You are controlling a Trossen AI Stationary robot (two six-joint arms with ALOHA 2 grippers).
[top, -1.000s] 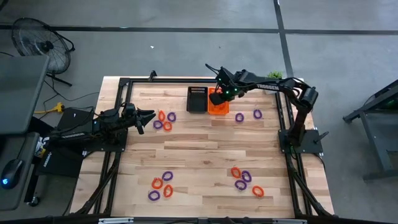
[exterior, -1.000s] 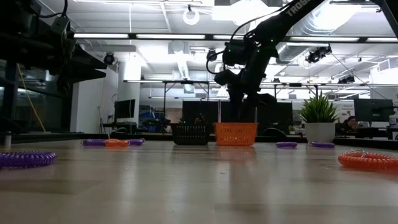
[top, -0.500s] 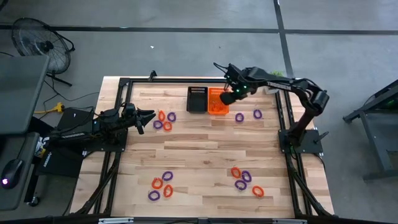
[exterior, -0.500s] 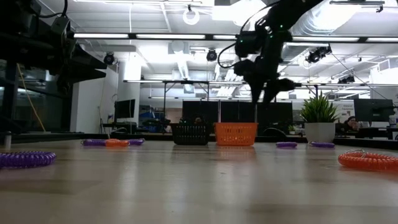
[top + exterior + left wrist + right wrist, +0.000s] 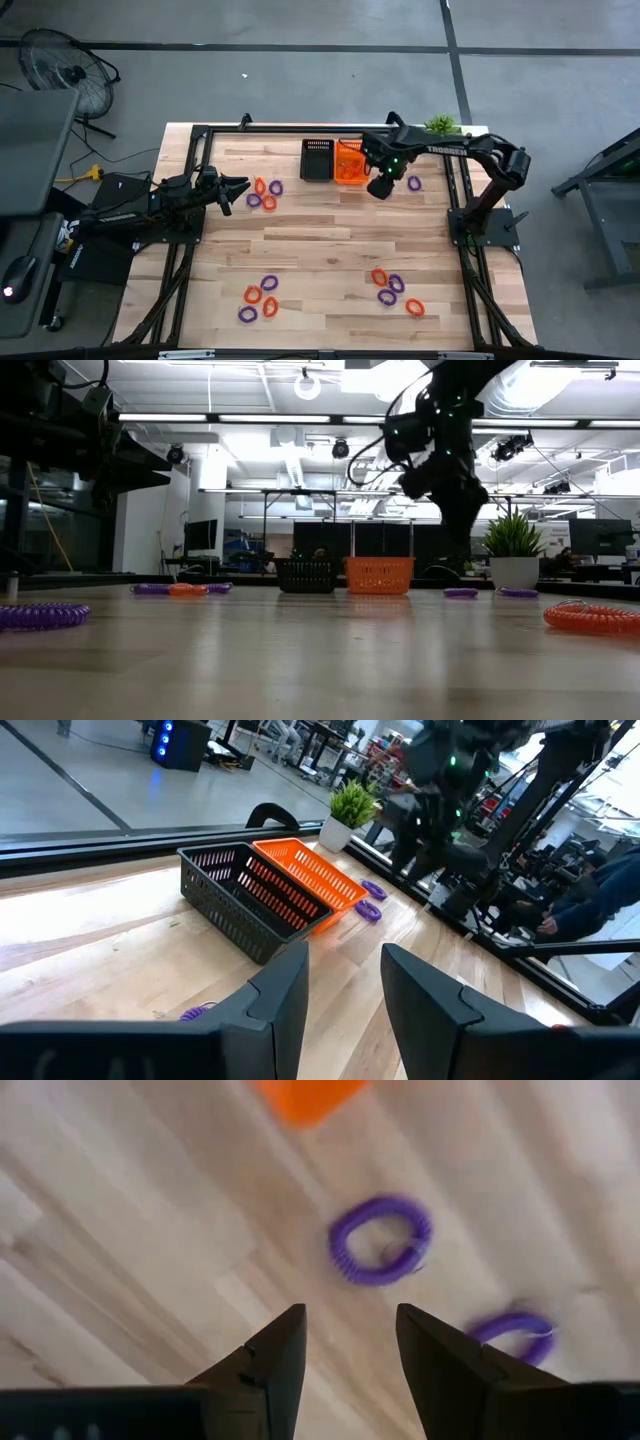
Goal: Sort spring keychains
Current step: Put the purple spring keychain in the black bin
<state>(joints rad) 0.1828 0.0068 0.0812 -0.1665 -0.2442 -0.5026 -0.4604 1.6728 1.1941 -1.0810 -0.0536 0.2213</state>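
Note:
Small orange and purple spring keychains lie flat on the wooden table in several clusters. My right gripper (image 5: 380, 187) hangs open above the table, just right of the orange basket (image 5: 349, 162). In the right wrist view its fingers (image 5: 348, 1325) point down at a purple keychain (image 5: 380, 1240), with a second purple one (image 5: 510, 1327) beside it. My left gripper (image 5: 240, 185) waits open near the left edge. It faces a cluster of orange (image 5: 260, 186) and purple (image 5: 275, 187) keychains.
A black slotted basket (image 5: 317, 158) stands beside the orange one at the far middle of the table. More keychains lie near the front: one cluster front left (image 5: 259, 298), another front right (image 5: 394, 291). A potted plant (image 5: 440, 124) stands at the far right corner.
My right gripper has swung away from above the orange basket, first toward the table's right, then toward the near edge. It now hangs over the purple keychains to the right of the basket. The left arm has kept still.

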